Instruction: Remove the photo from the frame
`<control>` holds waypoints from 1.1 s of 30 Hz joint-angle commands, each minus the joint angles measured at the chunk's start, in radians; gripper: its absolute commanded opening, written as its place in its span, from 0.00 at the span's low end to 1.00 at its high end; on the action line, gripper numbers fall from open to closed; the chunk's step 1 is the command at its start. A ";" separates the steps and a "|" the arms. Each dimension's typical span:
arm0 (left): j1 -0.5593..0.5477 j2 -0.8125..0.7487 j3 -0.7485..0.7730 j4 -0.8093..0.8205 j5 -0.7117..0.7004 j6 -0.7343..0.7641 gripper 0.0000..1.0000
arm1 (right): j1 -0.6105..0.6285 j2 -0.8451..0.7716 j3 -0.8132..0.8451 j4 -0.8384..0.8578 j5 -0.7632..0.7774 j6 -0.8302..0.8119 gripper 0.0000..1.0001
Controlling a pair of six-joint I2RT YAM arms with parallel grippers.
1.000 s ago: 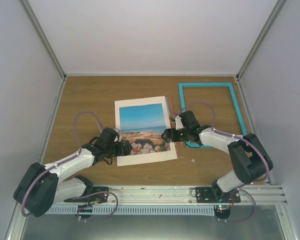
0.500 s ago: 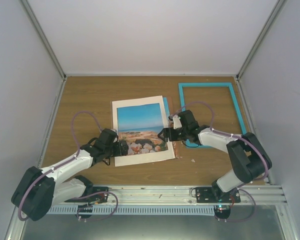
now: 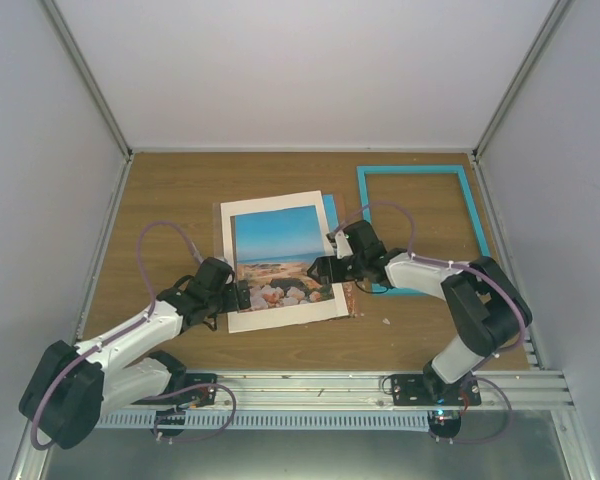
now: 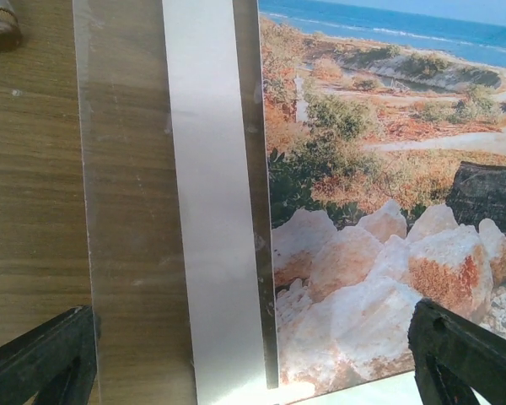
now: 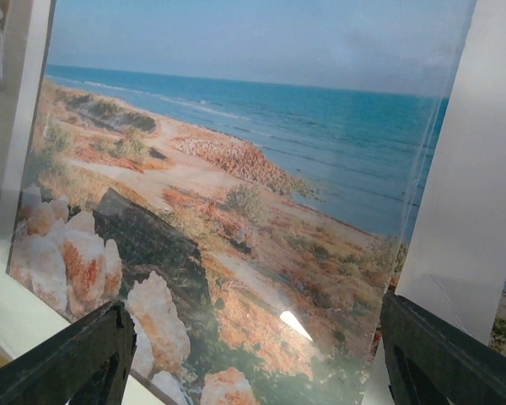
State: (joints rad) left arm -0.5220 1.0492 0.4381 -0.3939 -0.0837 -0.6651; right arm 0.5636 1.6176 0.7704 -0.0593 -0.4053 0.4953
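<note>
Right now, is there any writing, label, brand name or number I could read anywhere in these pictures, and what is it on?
No text can be read anywhere.
The photo shows only a beach scene, with no caption.
The white mat board and the turquoise frame are plain.
Any marking on the left arm or the right arm is too small to tell.
</note>
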 commanded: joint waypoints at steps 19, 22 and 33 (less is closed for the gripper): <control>-0.008 0.047 0.012 0.076 0.026 0.009 0.99 | 0.025 -0.010 0.031 -0.119 0.174 -0.013 0.82; -0.007 0.072 0.012 0.082 0.024 0.012 0.99 | 0.035 0.004 0.039 -0.111 0.157 -0.011 0.82; -0.008 0.057 0.023 0.069 0.006 0.010 0.99 | 0.098 0.043 0.094 -0.082 0.113 0.009 0.82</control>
State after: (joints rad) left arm -0.5220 1.1221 0.4393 -0.3504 -0.0540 -0.6621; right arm 0.6350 1.6390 0.8303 -0.1703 -0.2607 0.4881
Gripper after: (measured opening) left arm 0.990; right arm 0.819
